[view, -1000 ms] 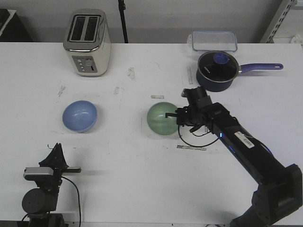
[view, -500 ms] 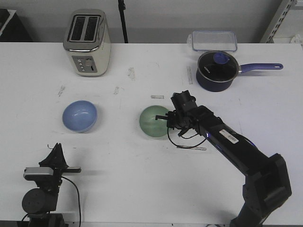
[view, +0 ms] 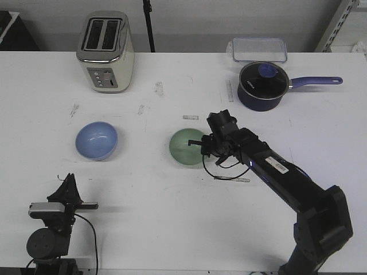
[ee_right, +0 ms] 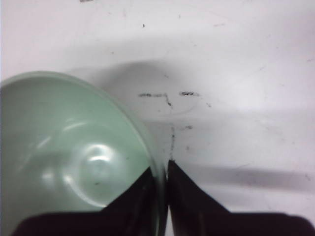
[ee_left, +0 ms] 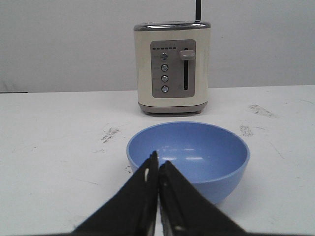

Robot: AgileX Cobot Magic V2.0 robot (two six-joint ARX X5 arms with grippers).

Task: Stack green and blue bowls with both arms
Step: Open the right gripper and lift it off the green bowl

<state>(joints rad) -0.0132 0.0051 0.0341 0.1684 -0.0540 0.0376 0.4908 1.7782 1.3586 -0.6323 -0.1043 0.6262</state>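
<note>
The pale green bowl is near the table's middle. My right gripper is shut on its right rim, one finger inside and one outside, as the right wrist view shows at the bowl and the gripper. I cannot tell whether the bowl rests on the table. The blue bowl sits upright to the left, apart from the green one. My left gripper is shut and empty at the front left, pointing at the blue bowl from a short distance; its tips do not touch it.
A cream toaster stands at the back left, behind the blue bowl. A navy saucepan with a purple handle and a clear lidded box are at the back right. Small tape strips lie by the right arm.
My right gripper moved left with the green bowl in it and the bowl levelled out, then held still for the last half second. The left arm and blue bowl have not moved.
</note>
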